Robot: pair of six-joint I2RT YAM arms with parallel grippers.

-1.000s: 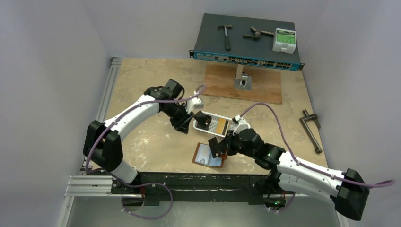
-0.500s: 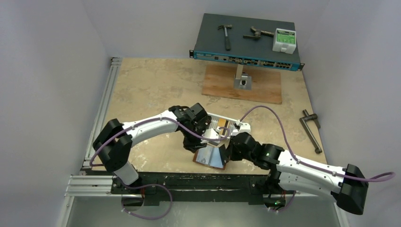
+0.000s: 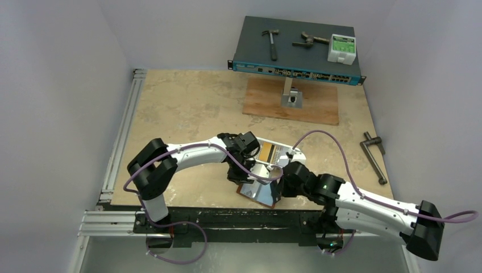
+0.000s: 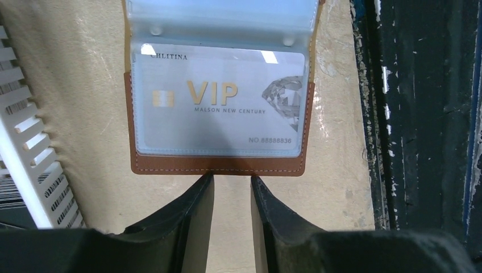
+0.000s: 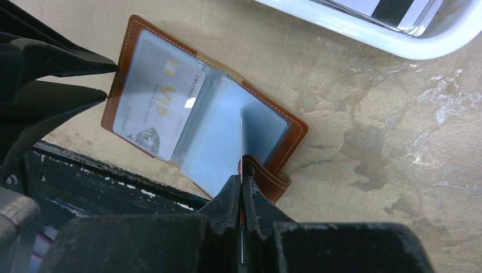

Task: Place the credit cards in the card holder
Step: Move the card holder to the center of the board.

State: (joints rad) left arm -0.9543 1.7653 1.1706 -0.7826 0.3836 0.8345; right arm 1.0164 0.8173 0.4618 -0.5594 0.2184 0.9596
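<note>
The card holder [image 3: 250,189] lies open near the table's front edge, brown leather with clear sleeves. A white VIP credit card [image 4: 219,102] sits in its left sleeve and also shows in the right wrist view [image 5: 156,108]. My left gripper [image 4: 228,177] is open by a narrow gap, with its tips at the holder's brown edge [image 4: 219,166] and nothing between them. My right gripper [image 5: 241,179] is shut on a thin sheet seen edge-on, apparently a dark card, beside the snap tab [image 5: 267,176]. More credit cards [image 5: 398,10] lie in the white tray [image 3: 287,151].
The white slotted tray [image 4: 28,153] stands just behind the holder. The black front rail [image 4: 420,114] runs close beside it. A wooden board [image 3: 293,101], a network switch [image 3: 295,51] carrying tools and a metal clamp [image 3: 373,156] lie farther back and right.
My left arm has swung from the tray down to the card holder's left edge. My right gripper has stayed shut and moved down; both arms have shifted toward the front edge.
</note>
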